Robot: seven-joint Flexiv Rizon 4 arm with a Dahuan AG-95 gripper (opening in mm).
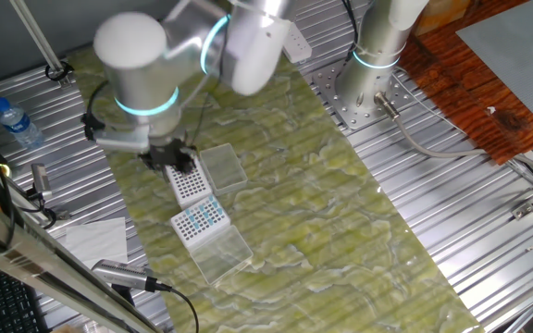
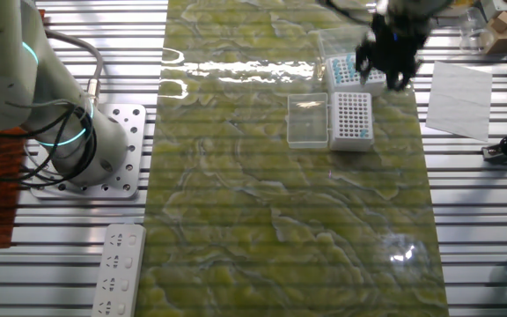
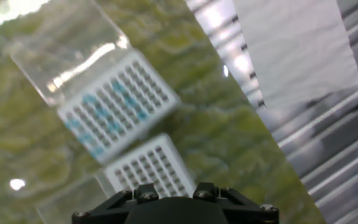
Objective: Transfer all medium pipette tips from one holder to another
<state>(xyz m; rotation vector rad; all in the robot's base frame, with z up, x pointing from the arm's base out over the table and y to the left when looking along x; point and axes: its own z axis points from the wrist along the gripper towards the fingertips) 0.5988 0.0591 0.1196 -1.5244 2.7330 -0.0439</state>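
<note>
The medium pipette tips point(image 1: 200, 218) show as blue dots in part of a white grid holder point(image 1: 185, 233). They also show in the other fixed view point(image 2: 340, 67) and, blurred, in the hand view point(image 3: 112, 107). A second white holder point(image 1: 191, 188) with bare holes lies just beside it and shows in the other views too point(image 2: 352, 119) point(image 3: 149, 167). My gripper point(image 1: 170, 157) hovers over the bare holder's far end, between the two holders in the other fixed view point(image 2: 385, 60). In the hand view only its black base point(image 3: 169, 202) shows. The fingertips are hidden.
A clear lid point(image 1: 223, 168) lies beside the bare holder and another clear lid point(image 1: 220, 252) beside the holder with tips. White paper point(image 3: 297, 43) lies on the ribbed metal past the mat's edge. A water bottle point(image 1: 15, 122) stands at the far left.
</note>
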